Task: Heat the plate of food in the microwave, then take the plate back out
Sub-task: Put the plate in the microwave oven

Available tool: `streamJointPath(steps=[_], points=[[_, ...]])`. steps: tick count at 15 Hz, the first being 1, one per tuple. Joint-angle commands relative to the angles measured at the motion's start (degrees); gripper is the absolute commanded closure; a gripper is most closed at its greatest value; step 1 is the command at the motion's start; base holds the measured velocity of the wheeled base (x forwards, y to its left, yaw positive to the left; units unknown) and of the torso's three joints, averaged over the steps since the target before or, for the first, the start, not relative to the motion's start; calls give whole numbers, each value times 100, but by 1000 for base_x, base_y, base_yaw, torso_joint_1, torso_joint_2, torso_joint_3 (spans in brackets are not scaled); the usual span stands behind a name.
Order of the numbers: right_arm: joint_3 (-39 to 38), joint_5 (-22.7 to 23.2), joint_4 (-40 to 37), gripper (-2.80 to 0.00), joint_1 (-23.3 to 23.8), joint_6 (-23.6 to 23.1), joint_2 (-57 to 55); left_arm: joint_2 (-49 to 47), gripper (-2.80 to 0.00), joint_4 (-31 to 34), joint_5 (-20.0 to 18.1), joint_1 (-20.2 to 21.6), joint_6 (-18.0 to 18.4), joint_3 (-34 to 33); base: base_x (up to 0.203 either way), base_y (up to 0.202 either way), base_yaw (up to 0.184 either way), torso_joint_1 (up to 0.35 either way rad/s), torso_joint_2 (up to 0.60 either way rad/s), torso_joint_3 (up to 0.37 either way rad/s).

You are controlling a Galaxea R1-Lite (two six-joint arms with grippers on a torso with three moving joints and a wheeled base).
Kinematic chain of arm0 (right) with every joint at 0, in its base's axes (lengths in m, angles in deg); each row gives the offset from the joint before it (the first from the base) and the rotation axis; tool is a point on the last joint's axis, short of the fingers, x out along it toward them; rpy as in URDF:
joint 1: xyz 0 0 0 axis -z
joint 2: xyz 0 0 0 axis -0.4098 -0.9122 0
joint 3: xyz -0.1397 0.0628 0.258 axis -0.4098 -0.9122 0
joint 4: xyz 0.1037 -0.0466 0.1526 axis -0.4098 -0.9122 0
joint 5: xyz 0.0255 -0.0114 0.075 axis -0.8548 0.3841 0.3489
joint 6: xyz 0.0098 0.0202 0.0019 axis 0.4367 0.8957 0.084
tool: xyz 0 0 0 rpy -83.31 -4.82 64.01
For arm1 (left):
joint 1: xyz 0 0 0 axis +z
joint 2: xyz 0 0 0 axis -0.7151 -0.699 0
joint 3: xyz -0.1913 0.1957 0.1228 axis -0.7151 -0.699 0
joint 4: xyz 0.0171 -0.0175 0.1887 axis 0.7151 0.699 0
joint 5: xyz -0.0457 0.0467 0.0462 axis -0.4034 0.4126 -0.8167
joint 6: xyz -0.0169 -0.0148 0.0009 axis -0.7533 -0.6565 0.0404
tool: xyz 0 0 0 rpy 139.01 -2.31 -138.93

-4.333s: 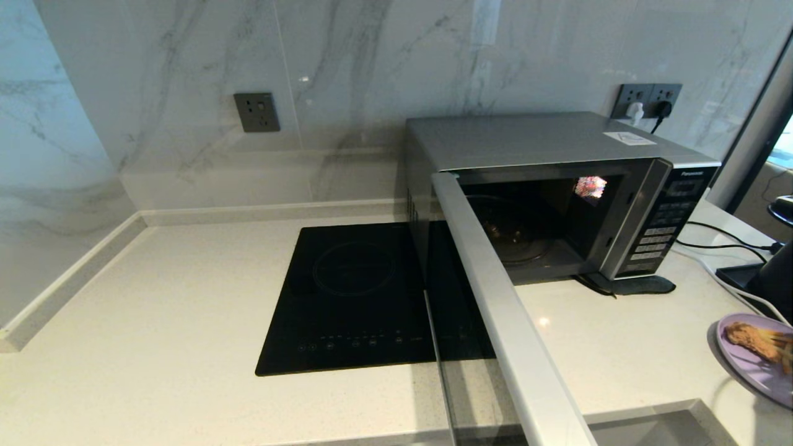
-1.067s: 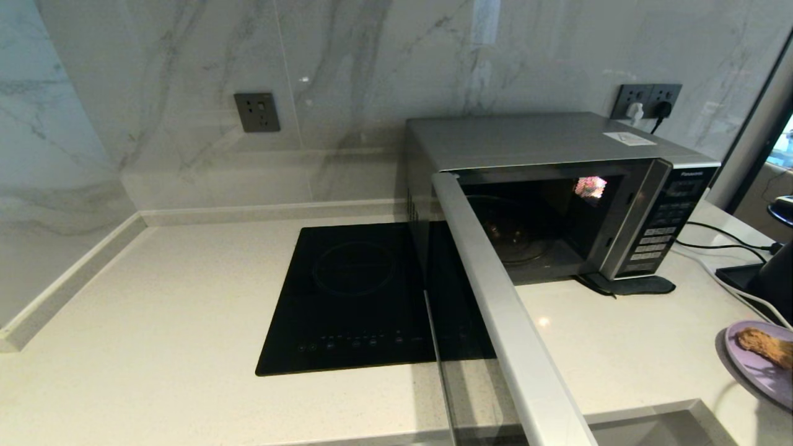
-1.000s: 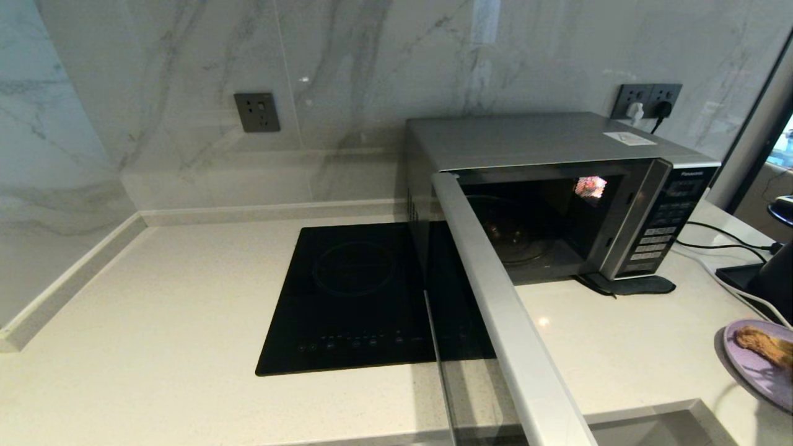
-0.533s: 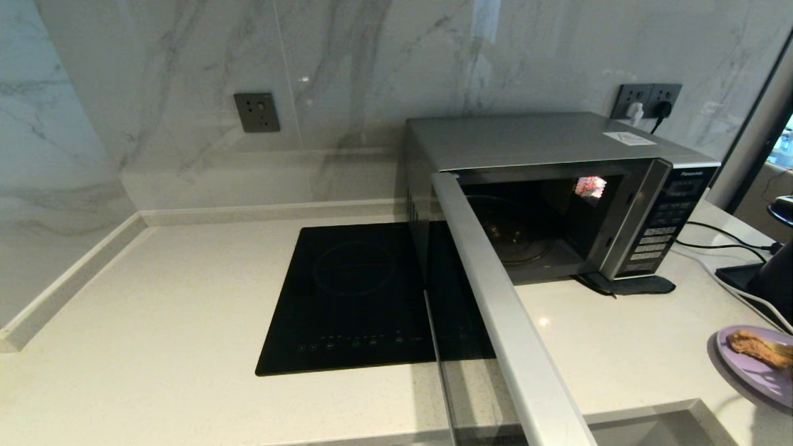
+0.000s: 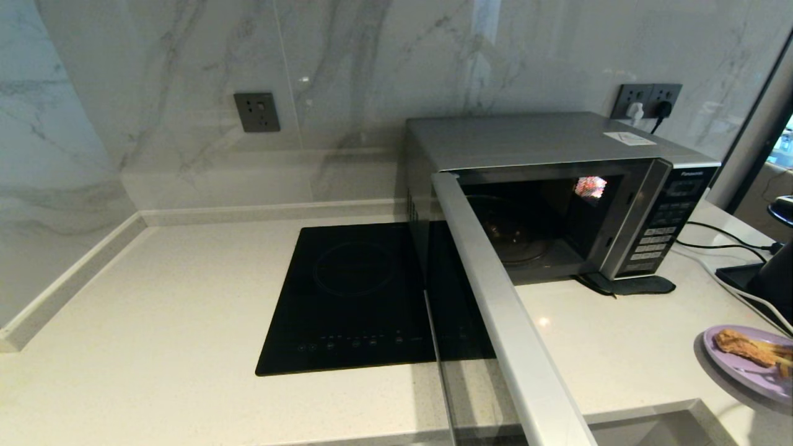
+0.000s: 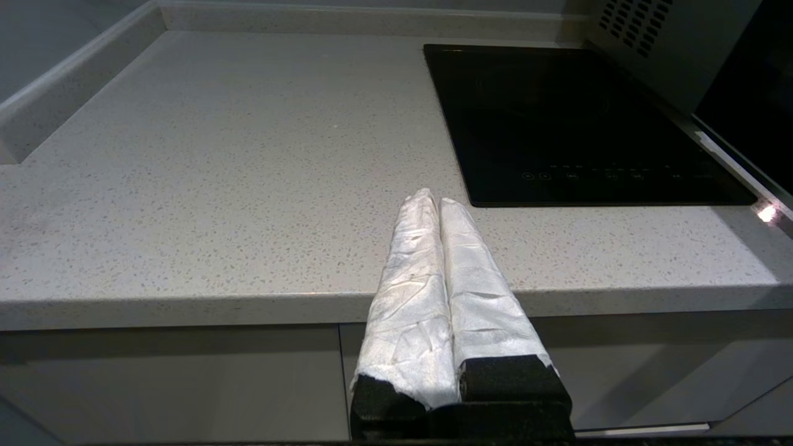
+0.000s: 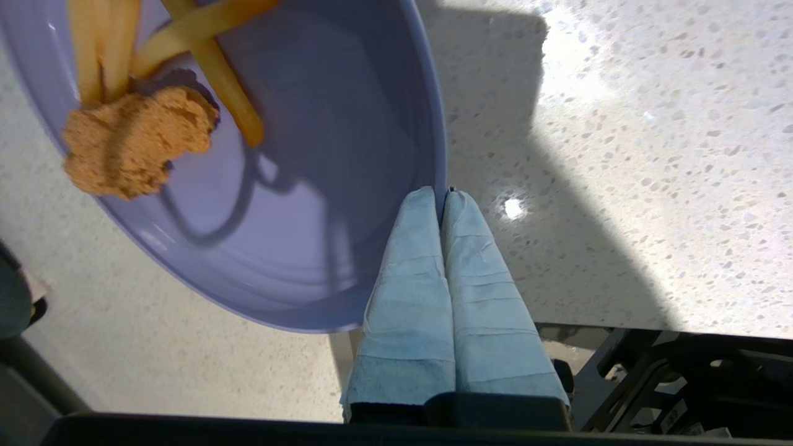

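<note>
So, head view first: the microwave sits at the back right of the counter with its door swung wide open toward the camera, cavity dark and with no plate inside. The plate of food is way off at the right edge of that view, lifted a bit above the counter judging by the shadow under it, well apart from the microwave opening. You can't see either arm here.

Left wrist view: the left gripper just hangs in front of the counter edge near the black hob, fingers pressed together with nothing between them. Parked, basically.

Right wrist view: the right gripper is clamped on the plate's rim, the thin purple edge pinched right between the two fingertips. The rest of the plate spreads out away from the fingers, with the chicken piece and fries on the far half.

My take on the step: it's carrying the plate to the open microwave. With an edge pinch like that the plate wants to sag, so I'd keep it level, go slow, swing around the open door rather than into it, and slide it in low onto the turntable before letting go.
</note>
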Motion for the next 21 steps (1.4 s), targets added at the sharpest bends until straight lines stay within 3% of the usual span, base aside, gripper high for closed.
streamJointPath(steps=[1,11,21], points=[[-15,163,-15,0,1,-3,103,-6,0,-4,3,1,-2,0,0,0,0,0,0,0],[-6,613,283,0,9,-110,147,-6,0,-4,3,1,-2,0,0,0,0,0,0,0],[20,761,301,0,18,-135,225,-6,0,-4,3,1,-2,0,0,0,0,0,0,0]])
